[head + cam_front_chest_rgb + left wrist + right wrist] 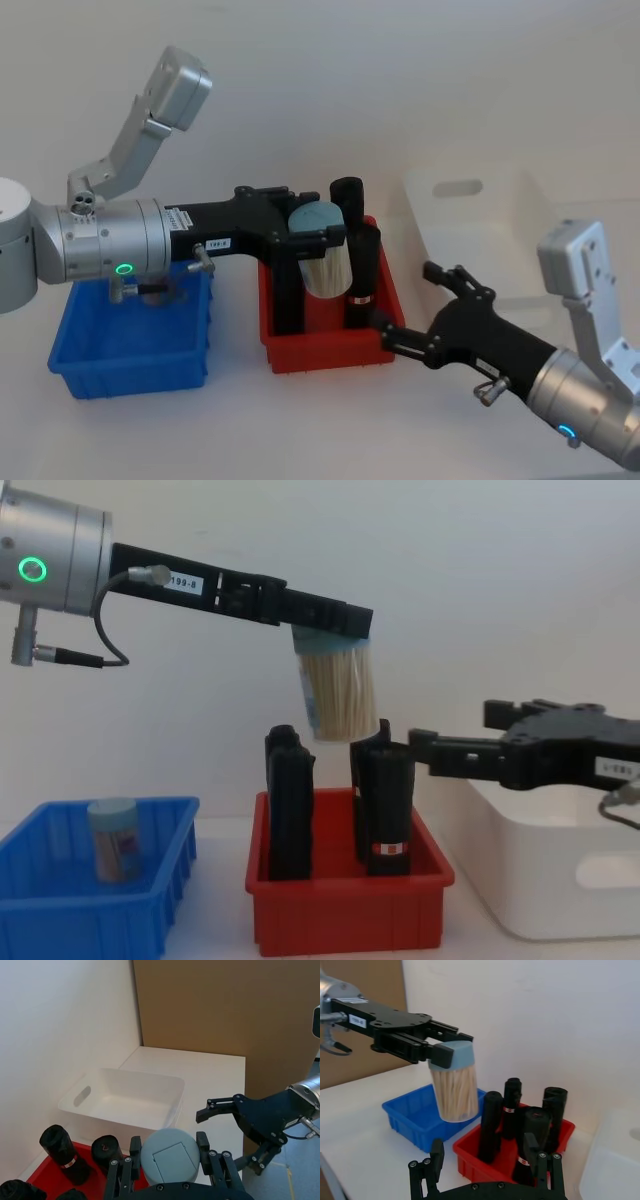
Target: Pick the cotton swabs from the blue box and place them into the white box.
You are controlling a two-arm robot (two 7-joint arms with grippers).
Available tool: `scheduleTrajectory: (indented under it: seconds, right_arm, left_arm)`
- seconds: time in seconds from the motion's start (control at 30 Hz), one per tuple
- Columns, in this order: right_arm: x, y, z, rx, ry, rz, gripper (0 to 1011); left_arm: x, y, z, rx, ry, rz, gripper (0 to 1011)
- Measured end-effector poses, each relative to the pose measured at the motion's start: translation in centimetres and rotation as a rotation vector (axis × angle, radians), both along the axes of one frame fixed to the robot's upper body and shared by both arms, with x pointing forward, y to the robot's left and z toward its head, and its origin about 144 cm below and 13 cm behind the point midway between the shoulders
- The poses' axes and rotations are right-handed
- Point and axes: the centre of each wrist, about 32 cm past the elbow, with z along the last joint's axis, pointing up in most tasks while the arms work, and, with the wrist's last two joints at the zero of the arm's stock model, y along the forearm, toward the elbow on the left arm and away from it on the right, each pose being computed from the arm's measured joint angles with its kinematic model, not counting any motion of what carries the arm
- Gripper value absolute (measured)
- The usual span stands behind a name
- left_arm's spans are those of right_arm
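While stretched out level, the left tool pinches cotton swabs above the red bin (right tool spread).

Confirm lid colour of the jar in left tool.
Jar lid is pale blue; right wrist view shows it best.

Head cam: high on the body, pitched forward and down, mid range. Bright blue ribbed plastic bin at left, red rectangular plastic bin at centre, large white plastic tub at right.
Chest cam: lower and near level. It looks across the table at the same three bins side-on, from closer in.
Left wrist cam: right behind the left gripper and its clear, pale-blue-lidded jar of cotton swabs, facing the tub and the right gripper.
Right wrist cam: faces the opposite way, over the red bin to the blue one.
Both wrist views share the red bin's tall black cylinders.
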Motion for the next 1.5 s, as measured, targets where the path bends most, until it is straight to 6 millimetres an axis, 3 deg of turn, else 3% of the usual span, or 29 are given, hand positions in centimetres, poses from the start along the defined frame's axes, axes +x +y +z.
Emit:
scheduleTrajectory:
  seconds: [0.57, 1.5]
  right_arm:
    - [3.2, 1.5, 2.0, -0.042, 0.018, 0.169, 1002]
    - [6.1, 3.2, 3.2, -0.071, 0.004, 0.221, 1001]
  left_arm:
    - [0.0, 0.0, 0.0, 0.000, -0.001, -0.003, 670]
    - [0.0, 0.0, 0.0, 0.000, 0.000, -0.004, 670]
